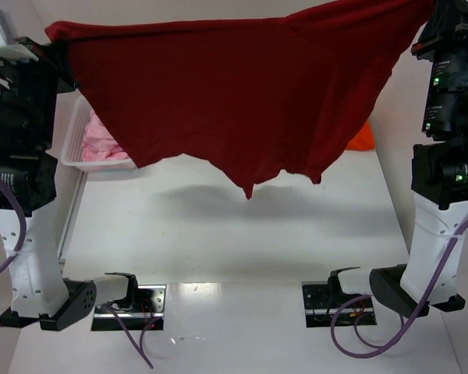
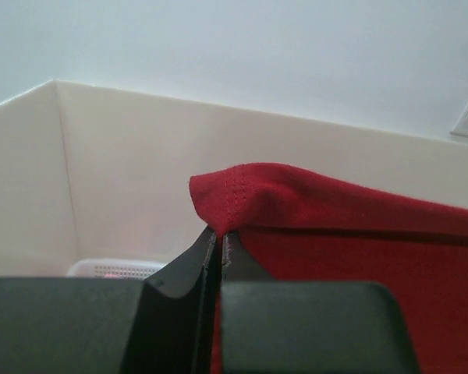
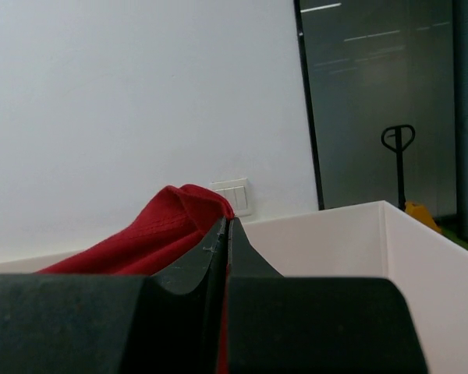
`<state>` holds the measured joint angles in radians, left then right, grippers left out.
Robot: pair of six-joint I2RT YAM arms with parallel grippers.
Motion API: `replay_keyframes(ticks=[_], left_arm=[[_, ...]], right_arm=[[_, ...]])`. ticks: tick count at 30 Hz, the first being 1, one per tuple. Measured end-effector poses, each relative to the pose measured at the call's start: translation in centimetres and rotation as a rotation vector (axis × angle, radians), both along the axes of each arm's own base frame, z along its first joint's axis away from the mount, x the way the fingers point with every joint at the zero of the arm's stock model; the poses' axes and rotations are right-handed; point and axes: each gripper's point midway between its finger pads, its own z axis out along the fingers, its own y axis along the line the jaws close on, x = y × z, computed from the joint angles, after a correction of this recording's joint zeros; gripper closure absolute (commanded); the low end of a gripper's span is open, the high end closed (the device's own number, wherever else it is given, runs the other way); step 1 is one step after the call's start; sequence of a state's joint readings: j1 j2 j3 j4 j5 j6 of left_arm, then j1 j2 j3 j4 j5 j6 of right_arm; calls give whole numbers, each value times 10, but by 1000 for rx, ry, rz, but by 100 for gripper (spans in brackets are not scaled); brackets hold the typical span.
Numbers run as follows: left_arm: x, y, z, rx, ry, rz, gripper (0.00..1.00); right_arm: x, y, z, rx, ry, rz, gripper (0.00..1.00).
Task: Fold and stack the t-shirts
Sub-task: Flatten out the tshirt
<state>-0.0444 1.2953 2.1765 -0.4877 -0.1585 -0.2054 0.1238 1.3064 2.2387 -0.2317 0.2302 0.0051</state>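
Observation:
A large dark red t-shirt (image 1: 234,86) hangs spread wide in the air above the table, stretched between both raised arms. My left gripper (image 2: 219,232) is shut on its left corner, and the hemmed red cloth (image 2: 249,195) bunches over the fingertips. My right gripper (image 3: 227,221) is shut on the other corner of the red t-shirt (image 3: 152,234). Pale pink t-shirts (image 1: 103,142) lie in the basket behind the hanging cloth. A bright orange t-shirt (image 1: 362,139) peeks out at the right.
The white mesh basket (image 1: 72,134) stands at the back left of the table. White walls (image 2: 125,171) enclose the table's edges. Purple cables (image 1: 359,327) loop by the arm bases at the near edge.

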Motion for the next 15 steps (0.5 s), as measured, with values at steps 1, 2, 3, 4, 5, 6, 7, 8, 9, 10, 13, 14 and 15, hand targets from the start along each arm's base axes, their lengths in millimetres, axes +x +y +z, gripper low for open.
replay_keyframes(ticks=[1, 2, 3, 4, 5, 6, 7, 8, 9, 10, 13, 14, 15], left_arm=[[-3, 0, -4, 0, -1, 0, 100], [-3, 0, -18, 0, 29, -1, 100], [-1, 0, -25, 1, 48, -2, 100], [4, -1, -33, 2, 68, -3, 100], [7, -2, -39, 3, 73, -8, 100], [11, -2, -53, 4, 106, -9, 100], [22, -3, -77, 7, 167, -12, 100], [32, -5, -100, 9, 222, -17, 100], [36, -5, -112, 10, 256, -20, 100], [41, -6, -129, 12, 302, -22, 100], [38, -2, -127, 12, 303, -2, 100], [35, 0, -118, 12, 281, 11, 100], [31, 4, -106, 13, 249, 29, 100]], right_arm=[[0, 1, 1, -2, -2, 5, 99], [2, 2, 0, -5, 0, 8, 99], [6, 4, 0, -10, 2, 16, 99], [10, 5, -1, -12, 6, 19, 99], [18, 8, 1, -15, 1, 27, 99], [22, 9, 1, -16, 3, 30, 99], [31, 11, 4, -18, -1, 38, 99], [38, 14, 6, -21, -4, 46, 99], [45, 17, 5, -22, 4, 57, 99], [49, 18, 6, -24, 0, 65, 99], [55, 24, 15, -26, -26, 91, 99], [51, 24, 19, -27, -36, 96, 99], [44, 25, 24, -30, -56, 106, 99]])
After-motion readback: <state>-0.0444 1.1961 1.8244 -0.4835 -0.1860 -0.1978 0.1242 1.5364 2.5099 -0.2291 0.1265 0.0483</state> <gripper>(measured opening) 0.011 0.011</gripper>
